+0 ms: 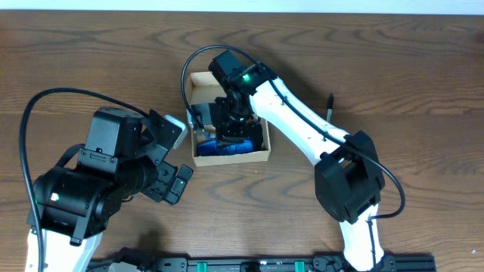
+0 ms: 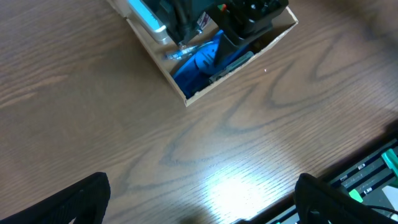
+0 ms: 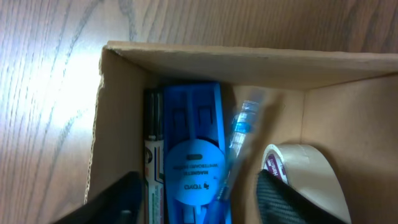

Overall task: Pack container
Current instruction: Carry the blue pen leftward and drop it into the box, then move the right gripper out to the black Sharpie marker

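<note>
The container (image 1: 231,158) is a tan cardboard box at the table's middle, open at the top. It holds a blue whiteboard eraser (image 3: 193,155), a marker (image 3: 152,155), a clear blue pen (image 3: 242,130) and a roll of tan tape (image 3: 311,174). My right gripper (image 3: 199,205) is open inside the box, its fingers either side of the eraser and apart from it. In the overhead view the right gripper (image 1: 231,125) covers most of the contents. My left gripper (image 2: 202,208) is open and empty above bare table, left of the box (image 2: 211,87).
A thin dark pen-like object (image 1: 330,106) lies on the table to the right of the right arm. A black rail (image 1: 265,264) runs along the table's front edge. A white and light-blue item (image 2: 146,15) is part of the right gripper.
</note>
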